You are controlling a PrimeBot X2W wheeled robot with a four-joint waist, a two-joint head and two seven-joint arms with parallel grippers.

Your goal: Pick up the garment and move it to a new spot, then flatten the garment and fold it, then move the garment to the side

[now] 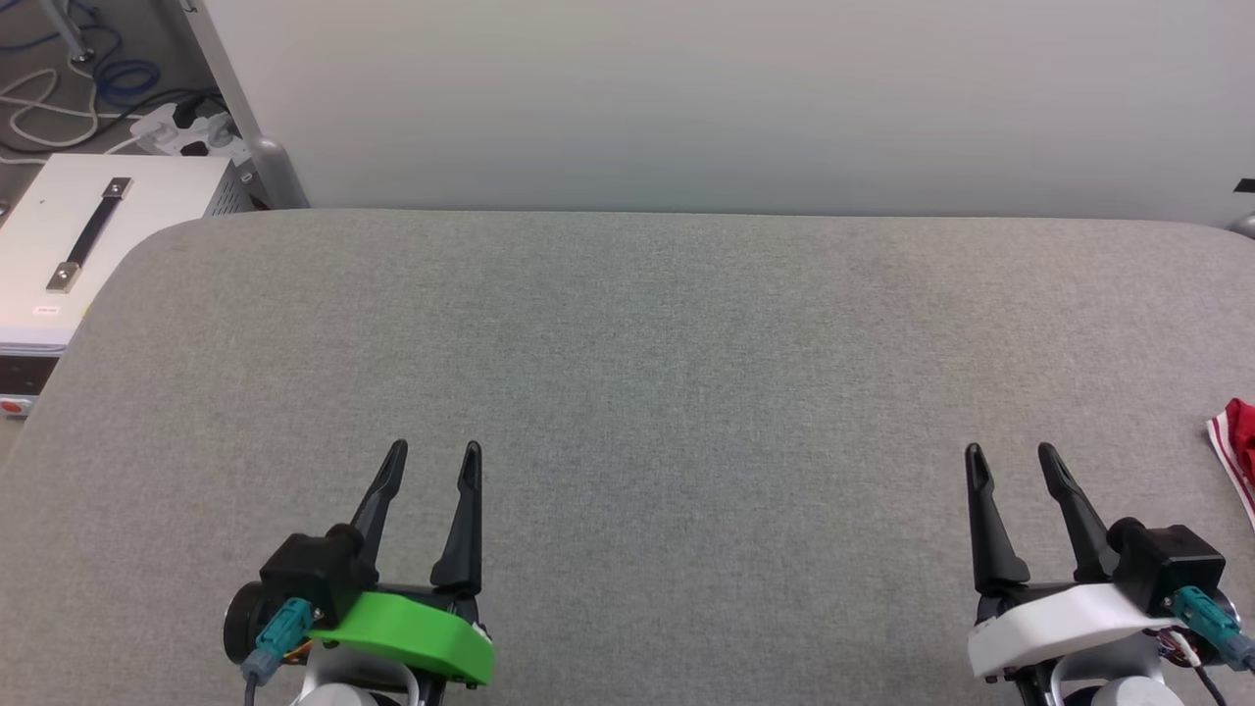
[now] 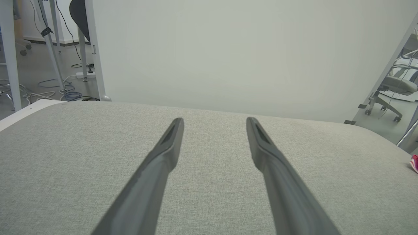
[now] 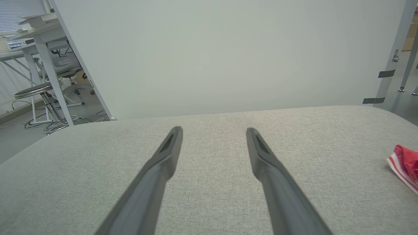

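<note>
L hand (image 1: 434, 447) & R hand (image 1: 1010, 449) both spread, empty; garment (image 1: 1243, 436) lies well off R hand's right.

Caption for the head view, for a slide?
Both open: left gripper and right gripper over grey table; garment at far right edge.

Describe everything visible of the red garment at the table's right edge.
A corner of the garment shows: soft red cloth, rumpled, with a red-and-white striped band along one edge. It lies on the grey fabric-covered table, far right, cut off by the picture's border. The right gripper stands apart from it, jaws open.
</note>
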